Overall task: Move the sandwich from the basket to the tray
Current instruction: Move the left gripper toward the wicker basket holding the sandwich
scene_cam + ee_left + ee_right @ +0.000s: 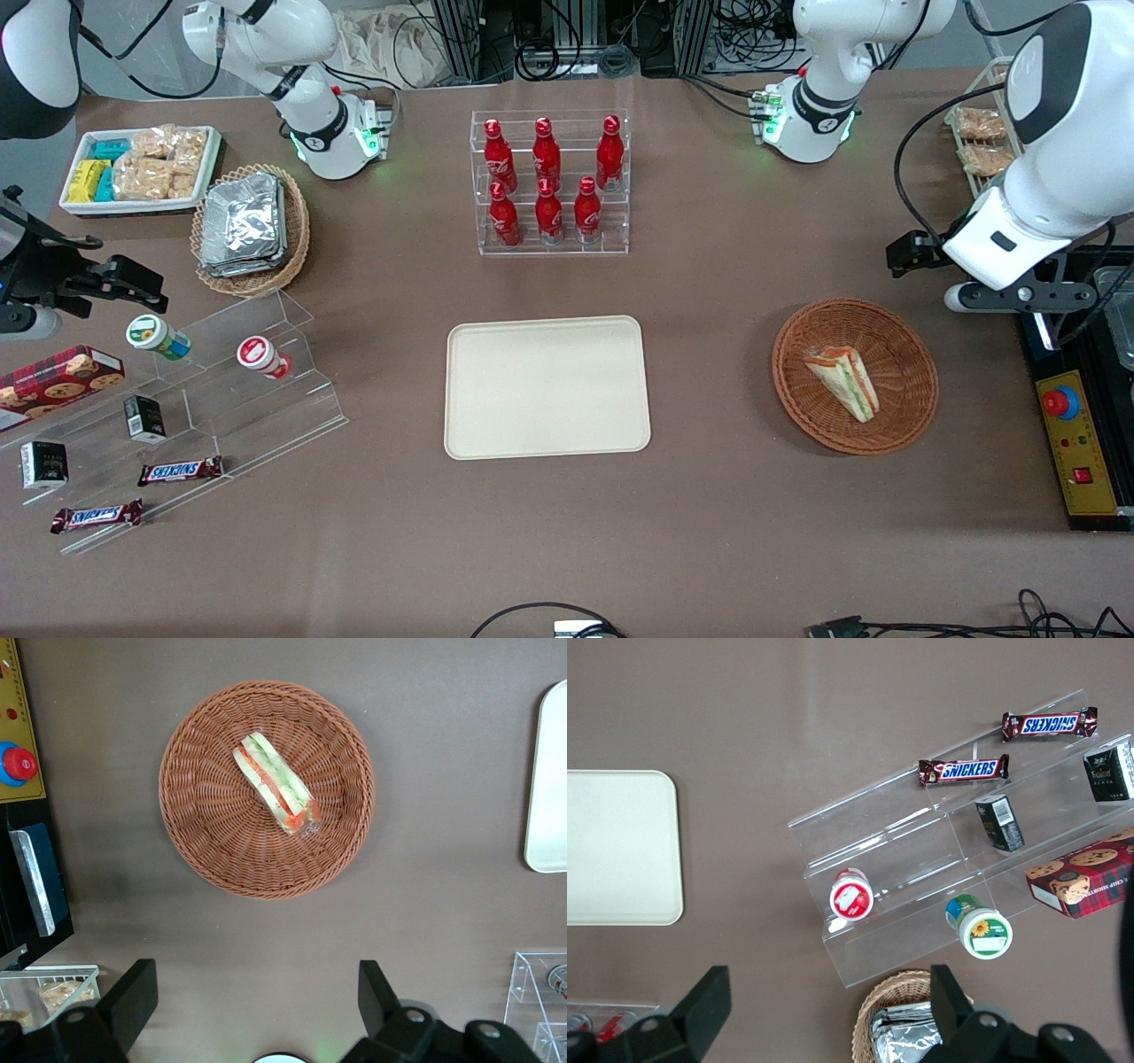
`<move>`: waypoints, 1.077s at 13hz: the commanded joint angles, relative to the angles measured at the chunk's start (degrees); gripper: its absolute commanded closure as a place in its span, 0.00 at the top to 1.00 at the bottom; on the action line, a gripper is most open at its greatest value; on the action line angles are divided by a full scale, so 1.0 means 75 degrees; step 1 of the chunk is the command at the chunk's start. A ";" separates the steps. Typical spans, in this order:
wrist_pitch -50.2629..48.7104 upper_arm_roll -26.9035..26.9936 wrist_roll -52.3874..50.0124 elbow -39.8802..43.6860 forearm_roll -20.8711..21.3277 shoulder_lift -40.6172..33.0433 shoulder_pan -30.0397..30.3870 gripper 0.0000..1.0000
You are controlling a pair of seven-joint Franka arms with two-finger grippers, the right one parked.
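Note:
The sandwich (842,381) (276,784), a clear-wrapped wedge with green and orange-red layers, lies in the middle of the reddish-brown wicker basket (904,363) (204,815). The cream tray (547,387) (551,780) (616,846) lies flat beside the basket, toward the parked arm's end of the table, with nothing on it. My gripper (914,252) (257,992) hangs high over the table, a little farther from the front camera than the basket. It is open, with only bare table showing between its fingers.
A clear rack of red bottles (549,182) stands farther back than the tray. A stepped acrylic stand (204,390) with snacks, a tan basket of foil packets (248,226) and a white bin (137,168) sit toward the parked arm's end. A yellow control box (1076,443) (18,762) flanks the basket.

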 commanded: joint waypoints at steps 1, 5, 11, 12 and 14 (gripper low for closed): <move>0.0161 0.0109 0.0081 -0.0275 -0.0116 -0.0247 -0.0086 1.00; 0.0196 0.0109 0.0046 -0.0216 -0.0152 -0.0177 -0.0086 1.00; 0.0114 0.0144 -0.0234 -0.0252 -0.0303 -0.0049 0.0276 1.00; 0.0126 0.0144 -0.0398 -0.0252 -0.0444 0.0010 0.0439 1.00; 0.0126 0.0144 -0.0504 -0.0205 -0.0585 0.0267 0.0687 1.00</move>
